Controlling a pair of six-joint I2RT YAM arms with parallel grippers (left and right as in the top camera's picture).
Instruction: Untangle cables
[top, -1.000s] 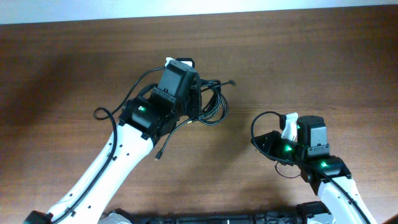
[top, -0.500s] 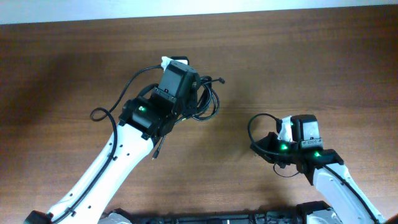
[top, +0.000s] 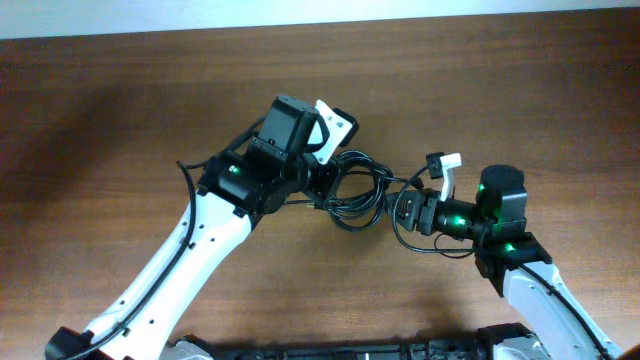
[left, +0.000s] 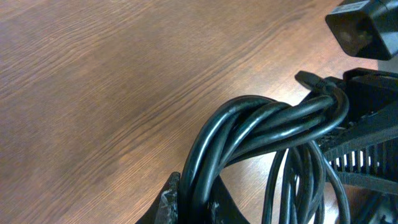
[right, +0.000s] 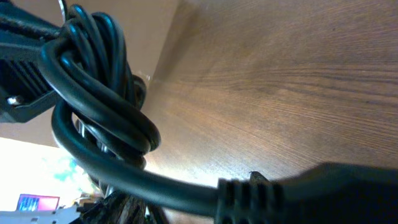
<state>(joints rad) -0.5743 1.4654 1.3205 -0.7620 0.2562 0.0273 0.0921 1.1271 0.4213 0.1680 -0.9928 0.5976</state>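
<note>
- Pinching the cables (top: 355, 188), the left jaws clamp the black bundle at its left side
- Cables bunched in one coil above the counter (top: 500, 80), between left arm (top: 200, 250) and right arm (top: 535, 290)
- At the right jaws lies a plug end (right: 292, 186); grip cannot be told

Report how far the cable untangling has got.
Done: nothing is separated yet; the thin black cables are one knotted coil. In hand: the left gripper holds the coil, and the right gripper is at a plug-ended strand, though its grip is unclear. Left: pulling every cord free.
</note>
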